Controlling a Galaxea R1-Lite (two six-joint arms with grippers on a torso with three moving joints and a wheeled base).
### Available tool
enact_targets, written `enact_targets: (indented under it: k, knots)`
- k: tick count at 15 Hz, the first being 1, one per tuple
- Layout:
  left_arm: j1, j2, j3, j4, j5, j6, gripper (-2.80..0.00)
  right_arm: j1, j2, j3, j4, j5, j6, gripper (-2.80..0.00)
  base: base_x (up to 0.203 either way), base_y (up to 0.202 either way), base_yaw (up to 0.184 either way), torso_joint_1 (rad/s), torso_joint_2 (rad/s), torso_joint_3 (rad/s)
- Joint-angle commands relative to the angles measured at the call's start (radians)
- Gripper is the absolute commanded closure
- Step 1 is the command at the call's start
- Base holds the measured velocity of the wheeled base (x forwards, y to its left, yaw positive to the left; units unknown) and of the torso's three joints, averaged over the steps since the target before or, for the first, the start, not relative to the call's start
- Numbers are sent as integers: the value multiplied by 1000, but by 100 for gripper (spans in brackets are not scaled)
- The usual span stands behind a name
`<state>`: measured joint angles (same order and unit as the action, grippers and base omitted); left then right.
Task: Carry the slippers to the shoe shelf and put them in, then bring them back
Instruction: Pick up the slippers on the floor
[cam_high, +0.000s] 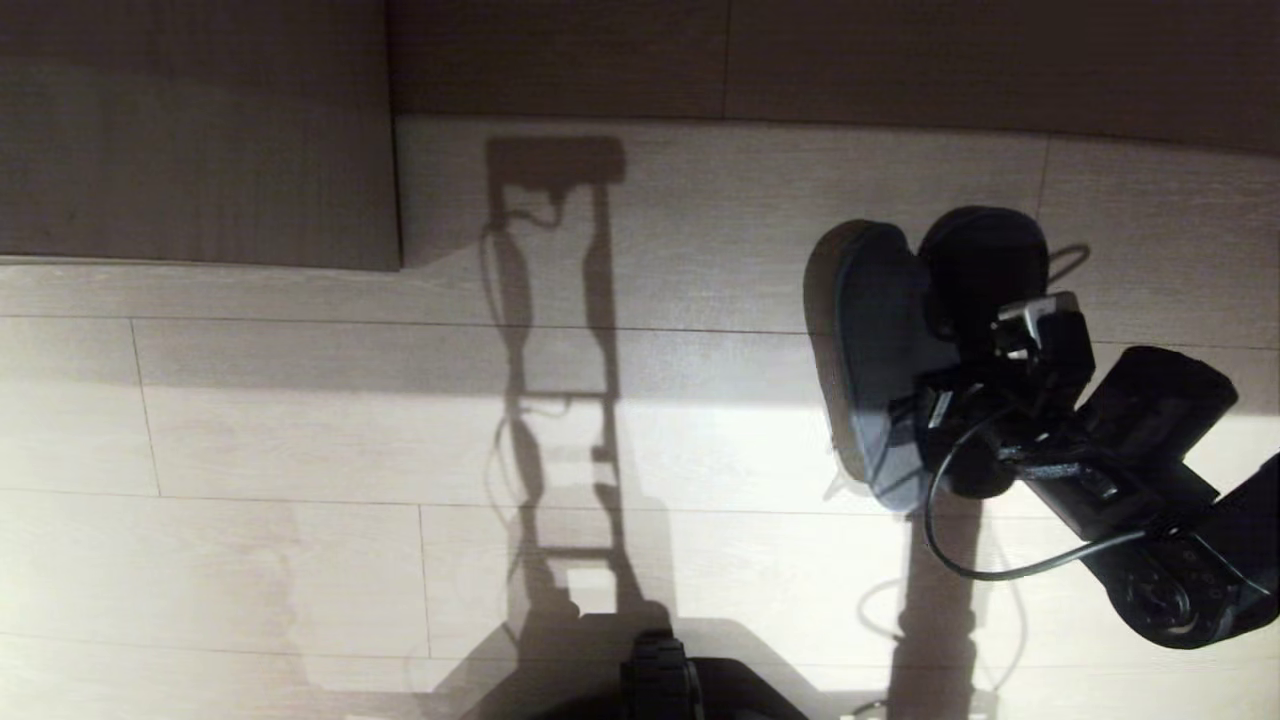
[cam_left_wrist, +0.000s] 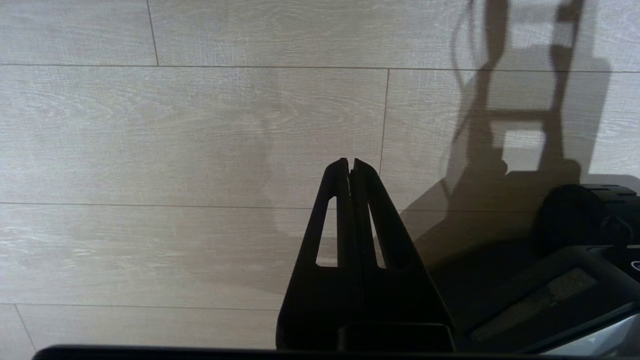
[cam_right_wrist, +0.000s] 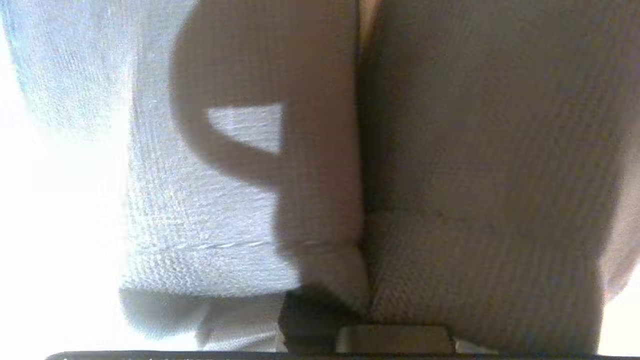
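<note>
The right gripper (cam_high: 965, 375) is clamped tight on both slippers (cam_high: 880, 340). Lift straight and slowly, keeping the pair pinched together

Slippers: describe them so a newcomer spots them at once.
On the pale plank floor, look right of the long shadow to the right gripper. Pressed together under it are the slippers, dark slate-grey rounded soles; nothing else lies on the floor beside them.

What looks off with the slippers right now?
The slippers are not lying flat: in the head view they hang side by side, pressed together, with the right gripper shut on them over the floor. That fits a carry grip, not a spill. The left gripper is shut and empty. Nothing else stands out.
</note>
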<state>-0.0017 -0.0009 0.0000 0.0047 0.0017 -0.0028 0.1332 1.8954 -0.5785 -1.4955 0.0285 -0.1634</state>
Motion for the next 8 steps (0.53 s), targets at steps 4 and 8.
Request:
enact_targets:
  k: [4, 8]
  knots:
    - [0, 1, 0, 0, 1, -2, 0, 0, -218, 186, -4, 3, -8, 0, 0, 0, 0, 0, 0, 0]
    - [0, 1, 0, 0, 1, -2, 0, 0, -341, 318, 15, 3, -8, 0, 0, 0, 0, 0, 0, 0]
